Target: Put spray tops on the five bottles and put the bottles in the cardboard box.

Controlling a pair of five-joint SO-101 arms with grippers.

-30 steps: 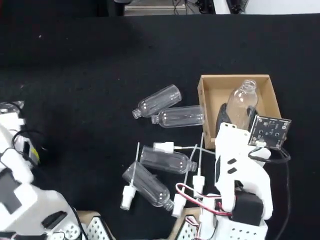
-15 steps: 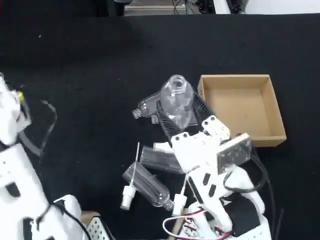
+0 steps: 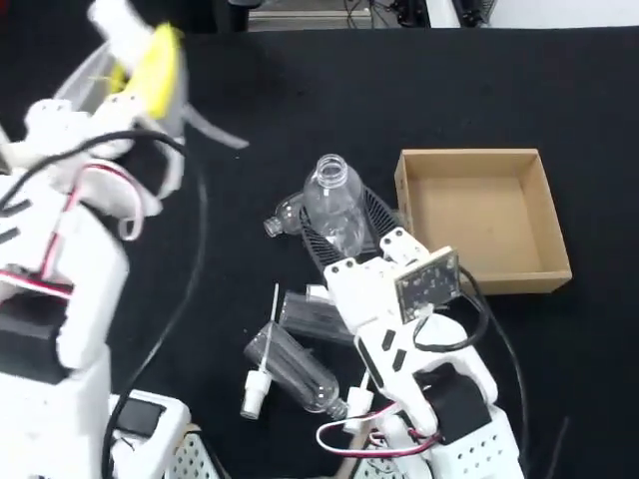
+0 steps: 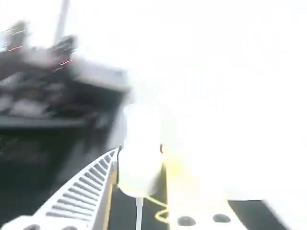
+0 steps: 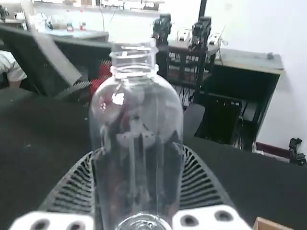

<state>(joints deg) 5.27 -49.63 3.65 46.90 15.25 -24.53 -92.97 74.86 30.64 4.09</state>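
Uncapped bottle (image 3: 334, 200) is coming out from over the cardboard box (image 3: 479, 220) and is now hanging upright just left of it. The rt gripper (image 3: 347, 222) is pinching it round the body. Other bottles (image 3: 300, 369) & loose tops (image 3: 257, 391) are lying below on the black table (image 3: 499, 90). At far left the lt gripper (image 3: 148, 68) is swinging up high, clamping a white spray top (image 4: 139, 153), tube trailing.

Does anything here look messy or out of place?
Yes. Clear bottles lie on their sides on the table beside the cardboard box, with loose spray tops scattered among them. The right tool grips one upright bottle without a top; the left tool holds a spray top.
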